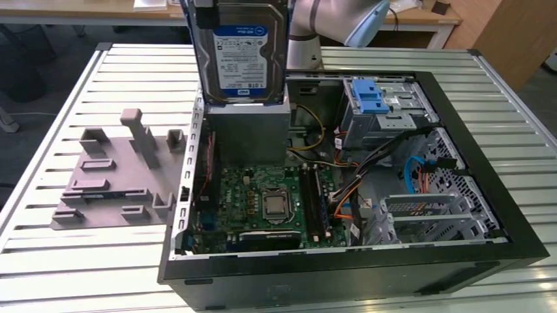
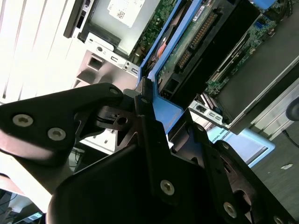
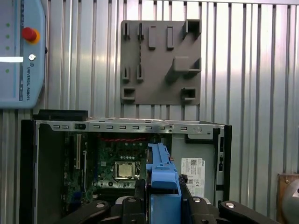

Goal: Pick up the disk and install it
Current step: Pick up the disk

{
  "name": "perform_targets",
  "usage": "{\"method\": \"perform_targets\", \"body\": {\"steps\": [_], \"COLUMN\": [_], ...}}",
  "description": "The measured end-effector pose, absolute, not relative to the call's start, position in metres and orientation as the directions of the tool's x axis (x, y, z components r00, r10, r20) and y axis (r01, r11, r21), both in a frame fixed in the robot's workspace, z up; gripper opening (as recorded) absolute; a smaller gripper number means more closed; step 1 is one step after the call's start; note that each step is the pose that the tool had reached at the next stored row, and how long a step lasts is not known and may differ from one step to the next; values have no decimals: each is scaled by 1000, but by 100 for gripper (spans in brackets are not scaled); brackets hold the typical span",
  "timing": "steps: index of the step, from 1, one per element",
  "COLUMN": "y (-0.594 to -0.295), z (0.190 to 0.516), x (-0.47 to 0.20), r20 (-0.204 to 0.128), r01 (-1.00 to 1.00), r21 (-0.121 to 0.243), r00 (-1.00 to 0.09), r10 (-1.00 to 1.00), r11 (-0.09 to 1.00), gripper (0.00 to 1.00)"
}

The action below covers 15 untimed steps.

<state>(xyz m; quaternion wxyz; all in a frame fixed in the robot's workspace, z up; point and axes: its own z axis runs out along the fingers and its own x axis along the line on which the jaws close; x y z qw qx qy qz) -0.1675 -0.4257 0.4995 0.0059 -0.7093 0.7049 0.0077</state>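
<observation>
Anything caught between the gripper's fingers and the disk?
Nothing: in the first wrist view the gripper clamps directly onto the blue-railed disk.

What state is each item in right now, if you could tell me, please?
disk, held upright above the computer case.
pincer, shut on the disk.
computer case, lying on its side, open, side panel off.
processor, bare, no cooler on it.
</observation>
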Motion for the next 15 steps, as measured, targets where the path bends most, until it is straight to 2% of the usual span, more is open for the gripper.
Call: {"method": "perform_targets", "body": {"steps": [15], "y": [-426], "z": [499], "x": [-150], "r20": [-19], "r01": [-1000], "r21": [2], "r00": [6], "r10": [-1000], "r11": [-6], "gripper": [36]}}
